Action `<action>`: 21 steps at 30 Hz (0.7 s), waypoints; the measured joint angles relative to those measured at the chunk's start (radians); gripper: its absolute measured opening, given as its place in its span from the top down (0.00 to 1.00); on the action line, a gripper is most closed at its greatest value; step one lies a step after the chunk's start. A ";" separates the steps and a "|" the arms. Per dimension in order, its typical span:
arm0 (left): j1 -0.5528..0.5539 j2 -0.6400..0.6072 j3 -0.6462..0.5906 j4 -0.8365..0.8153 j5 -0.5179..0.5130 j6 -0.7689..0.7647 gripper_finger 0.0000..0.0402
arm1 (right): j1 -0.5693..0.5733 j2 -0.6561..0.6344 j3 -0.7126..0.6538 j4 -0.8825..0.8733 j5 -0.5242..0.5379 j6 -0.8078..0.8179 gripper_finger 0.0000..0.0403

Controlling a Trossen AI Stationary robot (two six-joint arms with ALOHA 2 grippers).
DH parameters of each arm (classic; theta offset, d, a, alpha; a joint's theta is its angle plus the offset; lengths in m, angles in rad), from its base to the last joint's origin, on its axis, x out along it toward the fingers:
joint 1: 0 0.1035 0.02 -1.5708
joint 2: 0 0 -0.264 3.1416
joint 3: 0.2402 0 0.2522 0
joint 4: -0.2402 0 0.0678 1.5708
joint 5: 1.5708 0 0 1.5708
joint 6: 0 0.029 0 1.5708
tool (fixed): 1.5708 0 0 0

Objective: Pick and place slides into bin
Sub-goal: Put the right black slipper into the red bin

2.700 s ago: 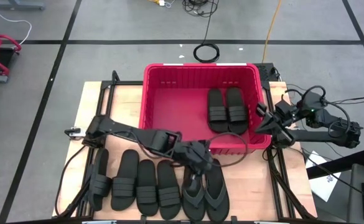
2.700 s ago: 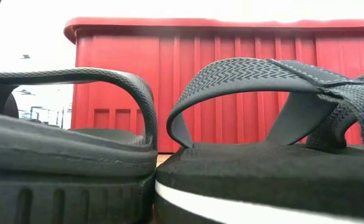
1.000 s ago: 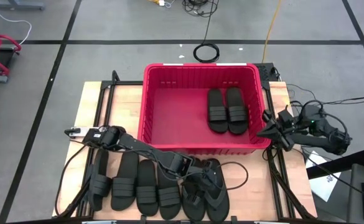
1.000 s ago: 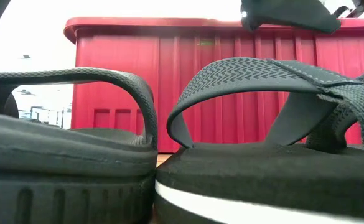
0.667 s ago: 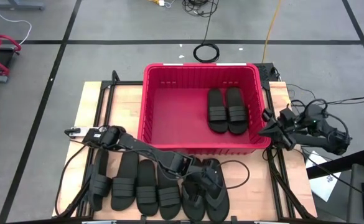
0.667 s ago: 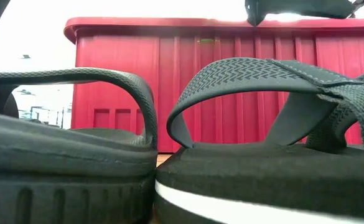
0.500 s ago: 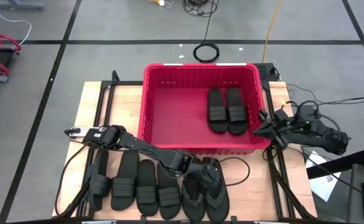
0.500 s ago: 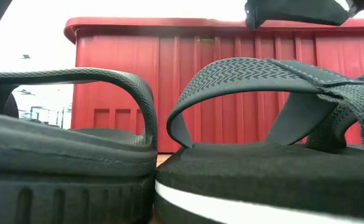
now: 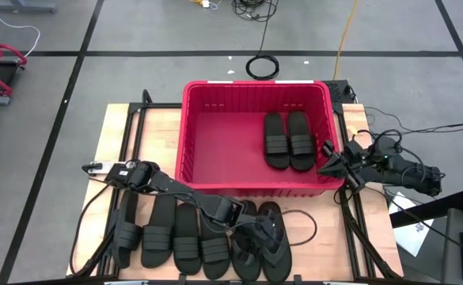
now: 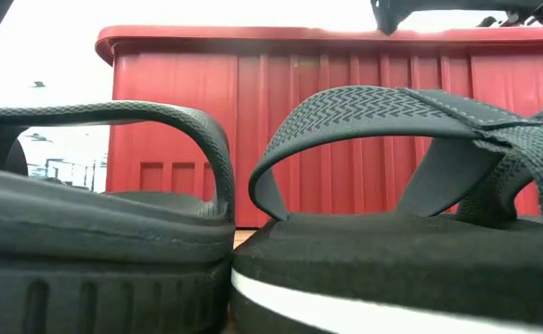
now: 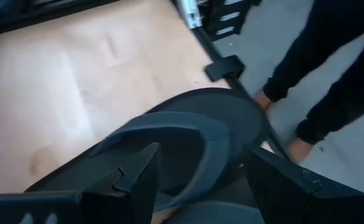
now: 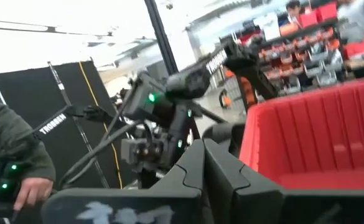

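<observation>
The left gripper (image 9: 261, 235) is coming down at the tabletop's (image 9: 116, 133) six o'clock edge, jaws part open well above a thong slide's (image 9: 272, 237) strap, not yet closed. Two slides (image 9: 289, 140) lie in the bin (image 9: 207, 95). The right gripper (image 9: 326, 165), jaws shut and empty, drifts toward the bin's three o'clock rim.

A pale wooden counter (image 9: 128, 134) sits mid-frame on grey floor (image 9: 136, 32). A coiled black cable (image 9: 263, 66) lies at top centre, a yellow cord (image 9: 343, 36) running upper right.
</observation>
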 joint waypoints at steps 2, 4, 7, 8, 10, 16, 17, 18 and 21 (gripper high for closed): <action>-0.005 0.000 0.000 0.000 0.032 0.010 0.44 | 0.001 0.000 0.001 0.012 0.000 0.000 1.00; -0.012 0.004 0.000 0.001 0.051 0.015 0.44 | 0.000 0.000 0.001 0.009 0.004 0.000 1.00; -0.028 0.021 0.000 0.007 0.011 0.036 0.44 | 0.000 0.000 0.001 0.010 0.004 0.000 1.00; -0.033 0.026 -0.001 0.008 -0.006 0.036 0.44 | 0.000 0.000 0.001 0.010 0.005 0.005 1.00; -0.036 0.043 0.001 0.065 -0.028 0.019 0.44 | 0.000 0.000 0.001 0.011 0.005 0.018 1.00; -0.048 0.103 0.000 0.118 -0.070 0.041 0.44 | 0.000 0.001 0.001 0.019 0.004 0.027 1.00; -0.048 0.115 0.000 0.139 -0.069 0.040 0.44 | 0.000 0.002 0.001 0.021 0.004 0.031 1.00; -0.047 0.125 0.000 0.155 -0.060 0.030 0.44 | 0.000 0.001 0.001 0.018 0.004 0.036 1.00; -0.038 0.137 0.000 0.165 -0.003 -0.001 0.44 | 0.000 0.002 0.001 0.019 0.003 0.051 1.00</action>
